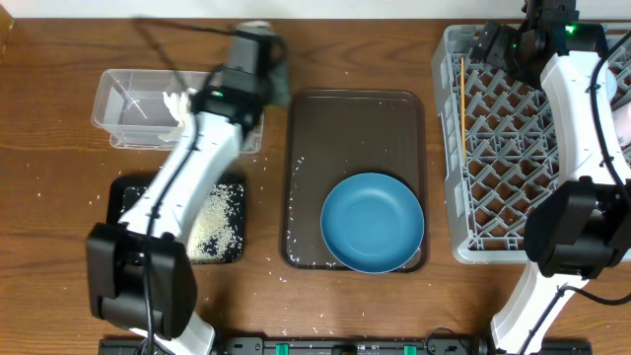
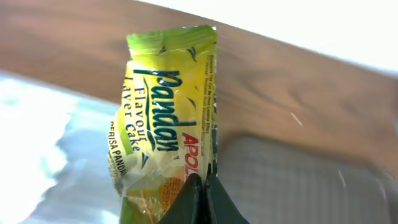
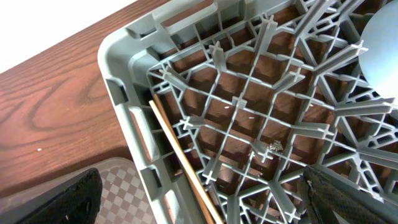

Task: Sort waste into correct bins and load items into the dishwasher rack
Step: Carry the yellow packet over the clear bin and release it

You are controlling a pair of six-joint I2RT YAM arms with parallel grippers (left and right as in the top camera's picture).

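Observation:
My left gripper [image 2: 202,186] is shut on the lower edge of the yellow-green snack wrapper [image 2: 165,118], which hangs in front of the camera. In the overhead view this gripper [image 1: 261,54] is at the far right corner of the clear tub [image 1: 123,123], which holds white paper [image 1: 173,104]. The black tray [image 1: 128,192] holds the rice grains [image 1: 219,222]. The large blue bowl [image 1: 373,222] sits on the brown serving tray [image 1: 355,118]. My right gripper [image 3: 205,205] is open and empty above the far left corner of the grey rack [image 1: 532,148]. A chopstick [image 3: 180,155] lies along the rack's left wall.
Loose rice grains are scattered on the brown tray and on the table near the front edge. A pale rounded dish [image 3: 380,43] sits in the rack at the right. The clear tub [image 2: 43,162] and the brown tray [image 2: 298,180] lie below the wrapper.

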